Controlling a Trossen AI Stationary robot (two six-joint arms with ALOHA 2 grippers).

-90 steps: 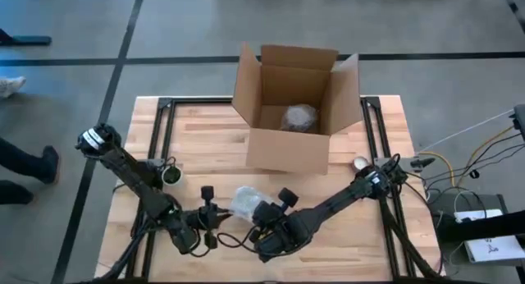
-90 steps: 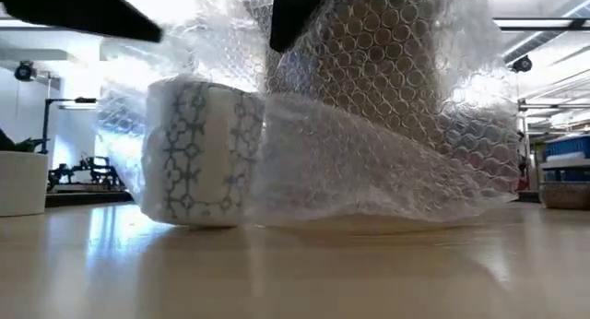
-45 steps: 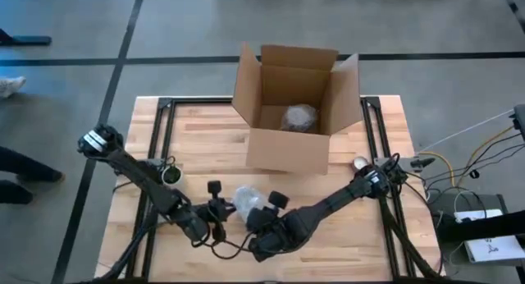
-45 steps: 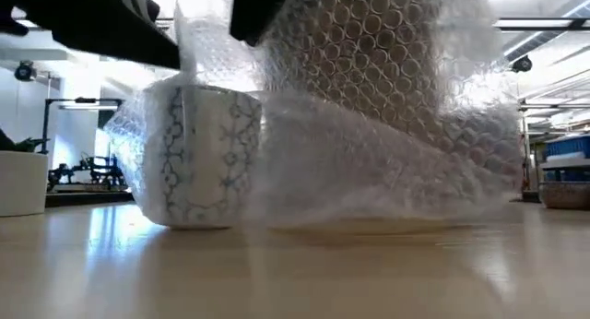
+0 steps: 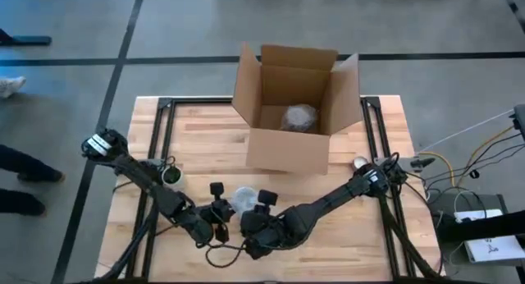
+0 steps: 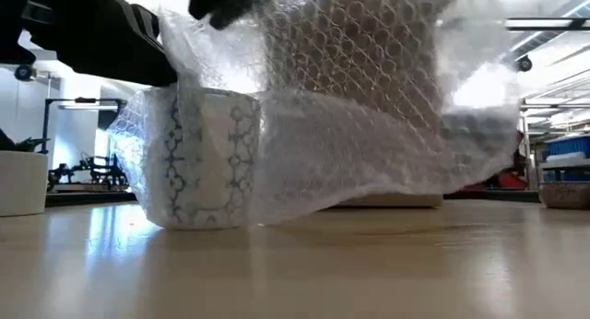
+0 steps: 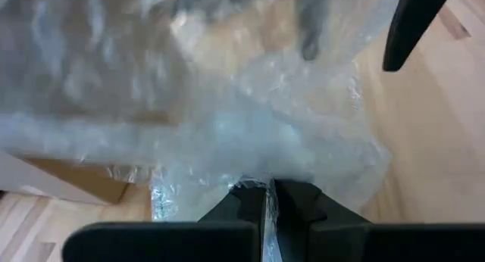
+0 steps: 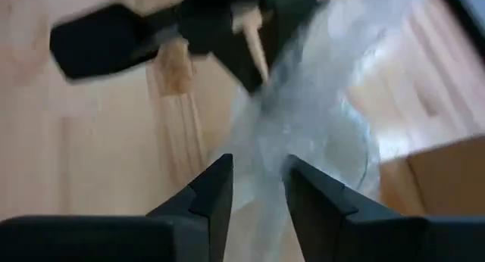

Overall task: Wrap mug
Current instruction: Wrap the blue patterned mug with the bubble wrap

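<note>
A white ceramic mug with a grey-blue lattice pattern stood on the pale wooden surface, near its middle, partly enclosed in a sheet of clear bubble wrap that trailed off to one side. In the high view the bundle lay between the two dark arms. The left hand was clenched on an edge of the wrap, as its wrist view showed. The right hand was released, its fingers parted on either side of a fold of the wrap, just beside the left hand. Behind them stood an open brown cardboard box holding a wrapped bundle, and a small dark-rimmed cup sat beside the left arm.
</note>
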